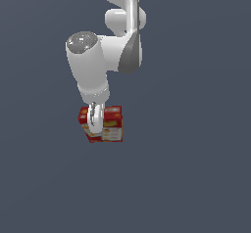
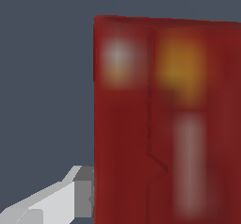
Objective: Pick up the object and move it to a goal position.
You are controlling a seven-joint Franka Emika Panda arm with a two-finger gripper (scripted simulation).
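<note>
Red carton (image 2: 164, 119) fills the wrist view, one gripper finger (image 2: 70, 195) touching its side. Directly below the arm (image 1: 90, 65), the gripper (image 1: 95, 122) seems clamped on it. Grasp looks done; carrying it to the unseen goal remains.

arm (image 1: 105, 56): white Panda, reaching down from above the carton (image 1: 110, 124), wrist pointing straight down | gripper (image 1: 95, 122): directly over and in front of the carton, one finger (image 1: 94, 119) lying across its front face | wrist view: one grey fingertip (image 2: 80, 192) touching the carton's side edge | jaws: clamped on the carton
</note>
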